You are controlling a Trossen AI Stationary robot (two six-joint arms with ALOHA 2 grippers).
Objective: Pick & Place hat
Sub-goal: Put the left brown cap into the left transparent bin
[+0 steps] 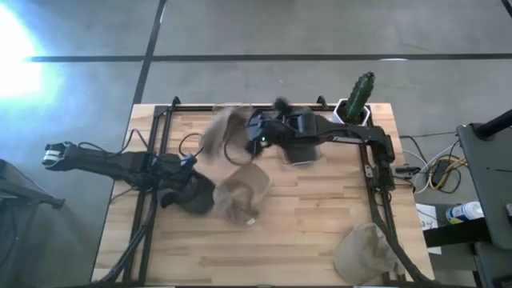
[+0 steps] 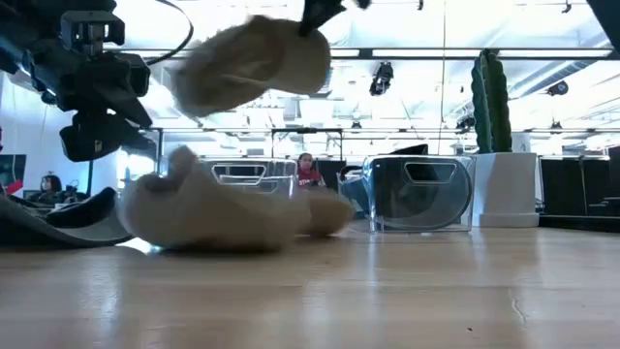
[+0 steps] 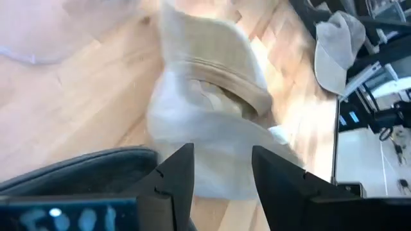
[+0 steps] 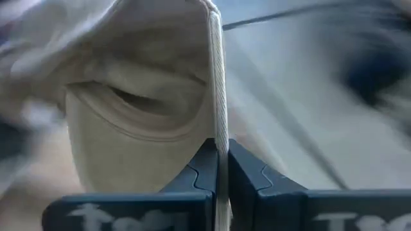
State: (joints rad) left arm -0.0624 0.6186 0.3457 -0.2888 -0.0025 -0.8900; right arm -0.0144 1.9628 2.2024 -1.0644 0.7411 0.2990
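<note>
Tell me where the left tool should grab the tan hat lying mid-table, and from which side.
Take the tan hat by its brim edge, probably coming from the left arm's side, where the left tool sits open and close to it. The soft crown is slumped and offers no firm fold, while the thin brim fits between fingers, as the right tool shows on the lifted hat.

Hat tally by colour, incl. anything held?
Beige hats: 3 (held hat in the right claw, middle hat, corner hat)
Dark hats: 2 (dark hat by the open left claw, one in the right clear bin)
Total: 5
</note>
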